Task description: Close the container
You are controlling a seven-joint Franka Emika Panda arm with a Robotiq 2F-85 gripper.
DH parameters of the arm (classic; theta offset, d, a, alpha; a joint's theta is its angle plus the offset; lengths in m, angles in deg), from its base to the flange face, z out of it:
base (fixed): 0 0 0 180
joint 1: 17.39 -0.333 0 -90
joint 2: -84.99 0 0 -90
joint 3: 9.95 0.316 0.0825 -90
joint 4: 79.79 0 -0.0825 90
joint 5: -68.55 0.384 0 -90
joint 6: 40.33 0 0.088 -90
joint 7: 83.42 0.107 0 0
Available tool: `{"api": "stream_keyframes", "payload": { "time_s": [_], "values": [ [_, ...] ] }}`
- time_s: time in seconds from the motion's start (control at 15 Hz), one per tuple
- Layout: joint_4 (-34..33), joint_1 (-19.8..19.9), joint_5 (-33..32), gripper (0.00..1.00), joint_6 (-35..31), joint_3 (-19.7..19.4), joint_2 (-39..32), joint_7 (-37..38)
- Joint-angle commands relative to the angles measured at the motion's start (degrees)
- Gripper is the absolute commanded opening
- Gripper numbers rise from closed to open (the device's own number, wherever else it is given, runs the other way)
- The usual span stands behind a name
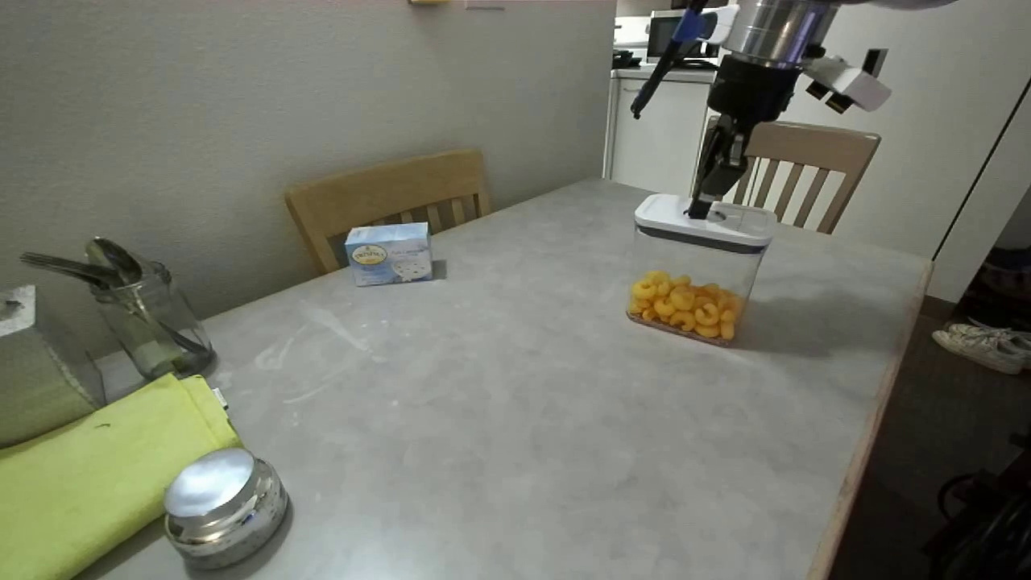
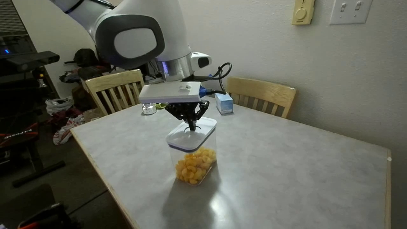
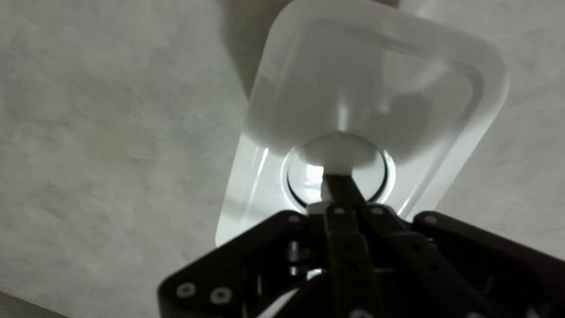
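Pretty dim lighting overall, the dark floor (image 2: 78, 168) being nearly swallowed by gloom. In an exterior view the mottled grey tabletop (image 2: 286, 165) is hit by hard glare, beside a shadow cast by the clear boxy plastic container (image 2: 209, 142). In the wrist view the black jointed gripper (image 3: 339, 183) is kinda dark but easy to make out.

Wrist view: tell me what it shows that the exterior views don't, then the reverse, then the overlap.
Only the wrist view: the white lid nearly face-on from above, a grey line rounding its inner corner.
Only the exterior views: macaroni-like pieces inside the clear container, a dark band under the lid, the Twinings box, wooden chairs.
Both: the lid's round button, the shut pincer at that button, the grey tabletop.
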Motion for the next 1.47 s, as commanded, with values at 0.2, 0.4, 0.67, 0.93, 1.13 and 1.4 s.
{"api": "stream_keyframes", "payload": {
  "time_s": [0.2,0.4,0.67,0.93,1.13,1.4],
  "values": [
    [1.14,0.39,-3.57,0.0,0.63,-0.17,1.02,0.72],
    [1.33,0.09,-7.68,0.0,2.12,-0.51,3.06,1.9],
    [1.58,-0.02,-10.75,0.0,2.37,-0.65,5.35,3.01],
    [1.57,-0.23,-10.87,0.32,3.24,-0.75,6.98,3.22],
    [1.93,-0.37,-9.97,0.54,4.39,-0.73,7.76,3.02],
    [2.8,-0.57,-9.57,0.81,5.45,-0.73,8.76,2.76]
  ]
}}
